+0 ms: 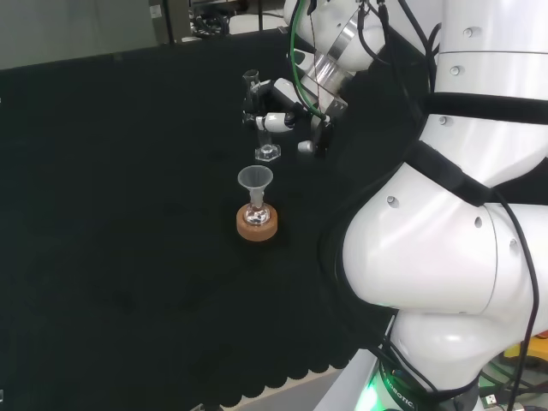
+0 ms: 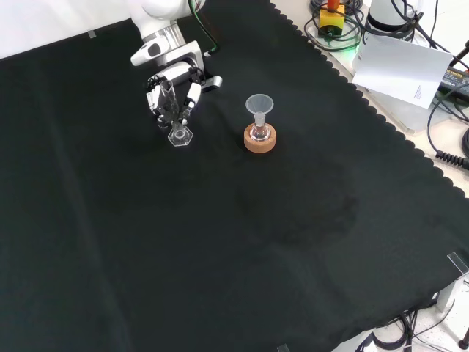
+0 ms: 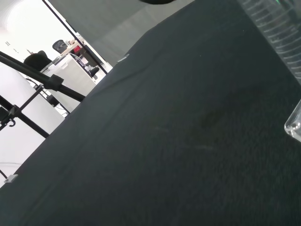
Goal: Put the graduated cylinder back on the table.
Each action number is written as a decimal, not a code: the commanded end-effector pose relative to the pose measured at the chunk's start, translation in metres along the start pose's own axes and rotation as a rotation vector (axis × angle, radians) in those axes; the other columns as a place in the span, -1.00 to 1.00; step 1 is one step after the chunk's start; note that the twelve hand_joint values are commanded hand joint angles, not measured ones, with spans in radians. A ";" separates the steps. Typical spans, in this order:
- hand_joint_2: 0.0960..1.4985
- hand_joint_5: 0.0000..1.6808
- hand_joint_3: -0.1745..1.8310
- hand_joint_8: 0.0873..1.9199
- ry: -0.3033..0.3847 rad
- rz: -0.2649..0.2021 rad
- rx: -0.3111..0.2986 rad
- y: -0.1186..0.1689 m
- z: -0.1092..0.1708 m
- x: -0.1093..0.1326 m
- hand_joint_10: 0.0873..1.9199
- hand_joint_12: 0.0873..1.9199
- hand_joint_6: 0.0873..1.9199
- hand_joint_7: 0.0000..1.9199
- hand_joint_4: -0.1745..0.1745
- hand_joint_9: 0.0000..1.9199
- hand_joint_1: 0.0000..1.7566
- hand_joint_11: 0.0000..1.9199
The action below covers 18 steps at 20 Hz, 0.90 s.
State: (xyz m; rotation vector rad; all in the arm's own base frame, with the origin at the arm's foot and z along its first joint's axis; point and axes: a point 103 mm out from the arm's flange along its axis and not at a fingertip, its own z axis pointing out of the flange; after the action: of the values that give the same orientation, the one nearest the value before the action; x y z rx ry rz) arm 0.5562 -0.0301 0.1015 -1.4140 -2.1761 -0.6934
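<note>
Funnelled flask (image 2: 259, 126) on cork stand (image 2: 259, 140) sitting nearest; at its 9 o'clock, front view, hand (image 2: 173, 94) clamping graduated cylinder (image 2: 178, 126) upright, base still above worktop (image 2: 242, 242).

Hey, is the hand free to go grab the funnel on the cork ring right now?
Probably not: the hand is curled round the graduated cylinder. Nothing stands between it and the funnel.

Obstacle: funnel (image 2: 259, 105) in small flask on cork ring (image 2: 259, 139), at 3 o'clock of cylinder (image 2: 178, 129) in front view; near, not touching
Free: bare cloth (image 2: 220, 242) from 5 to 9 o'clock of cylinder; wide room
Hand (image 2: 173, 92): curled round cylinder at 12 o'clock
</note>
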 end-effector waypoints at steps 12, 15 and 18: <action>0.50 0.07 -0.78 -0.68 0.045 0.006 -0.018 0.007 0.013 -0.009 -1.00 -0.34 0.15 0.17 -1.00 0.42 0.29 0.35; 0.50 0.07 -0.78 -0.68 0.050 0.016 -0.019 0.008 0.014 -0.010 -1.00 -0.34 0.16 0.17 -1.00 0.42 0.29 0.35; 0.50 0.06 -0.78 -0.67 0.056 0.019 -0.020 0.007 0.016 -0.011 -1.00 -0.33 0.17 0.16 -1.00 0.42 0.28 0.35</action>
State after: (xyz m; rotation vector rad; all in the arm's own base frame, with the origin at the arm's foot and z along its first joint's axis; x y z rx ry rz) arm 0.5656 -0.0254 0.0855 -1.4051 -2.1256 -0.7368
